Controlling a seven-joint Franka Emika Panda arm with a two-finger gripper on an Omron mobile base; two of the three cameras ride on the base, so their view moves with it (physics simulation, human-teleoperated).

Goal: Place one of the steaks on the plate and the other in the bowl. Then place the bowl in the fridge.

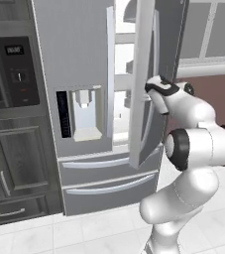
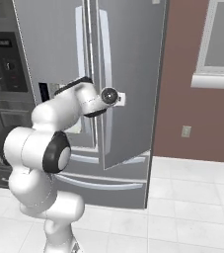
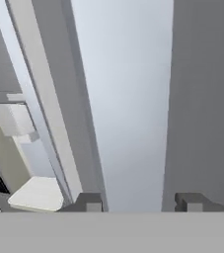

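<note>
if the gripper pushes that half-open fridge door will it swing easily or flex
The right fridge door looks like a tall rigid slab, so it probably won't flex. It stands ajar, so it likely swings on its hinge. Its smooth face may let the gripper fingers slide.

Tool [image 3: 139, 201] at bottom of frame: two dark finger tips [image 3: 87, 201] standing apart, the right fridge door's handle between them. Seen close up, this broad pale grey-white handle runs top to bottom through the centre. Darker grey surface fills the right side. Left of centre, a light slanted door handle [image 3: 44, 99]. Lower left: dispenser recess [image 3: 19, 148] with a whitish tray [image 3: 37, 193].
</note>
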